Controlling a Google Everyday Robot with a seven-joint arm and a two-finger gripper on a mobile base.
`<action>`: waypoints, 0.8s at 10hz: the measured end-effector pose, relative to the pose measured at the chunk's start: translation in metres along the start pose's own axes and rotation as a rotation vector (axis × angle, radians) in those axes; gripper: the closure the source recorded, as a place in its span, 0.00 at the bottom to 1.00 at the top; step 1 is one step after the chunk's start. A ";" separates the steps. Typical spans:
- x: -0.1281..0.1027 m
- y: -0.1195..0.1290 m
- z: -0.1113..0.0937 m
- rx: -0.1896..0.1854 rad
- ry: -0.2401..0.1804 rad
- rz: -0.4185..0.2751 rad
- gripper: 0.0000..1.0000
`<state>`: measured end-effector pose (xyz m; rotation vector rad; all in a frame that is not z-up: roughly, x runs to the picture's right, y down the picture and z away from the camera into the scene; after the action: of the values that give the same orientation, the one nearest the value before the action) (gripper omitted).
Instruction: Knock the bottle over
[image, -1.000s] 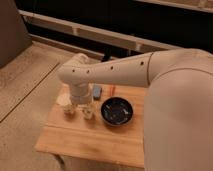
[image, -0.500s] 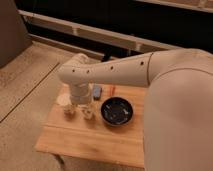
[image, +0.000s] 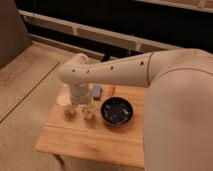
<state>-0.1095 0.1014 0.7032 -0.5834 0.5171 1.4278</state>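
A small, slim, pale bottle stands upright on the wooden table, just left of the dark bowl. A wider pale cream cup stands to the bottle's left. My gripper hangs below the white wrist, well above the table between and slightly behind the cup and the bottle. My white arm crosses the view from the right and hides part of the table's back. I cannot tell whether the gripper touches the bottle.
A flat blue oblong thing lies behind the bowl's left side. A small reddish item lies near the table's back edge. The table stands on a speckled floor, with a dark wall and pale rails behind.
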 end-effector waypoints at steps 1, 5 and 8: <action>-0.007 -0.001 -0.001 0.015 -0.022 0.007 0.35; -0.047 0.005 0.005 0.038 -0.109 0.063 0.35; -0.042 -0.004 0.024 0.026 -0.080 0.132 0.35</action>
<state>-0.1094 0.0852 0.7494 -0.4771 0.5174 1.5604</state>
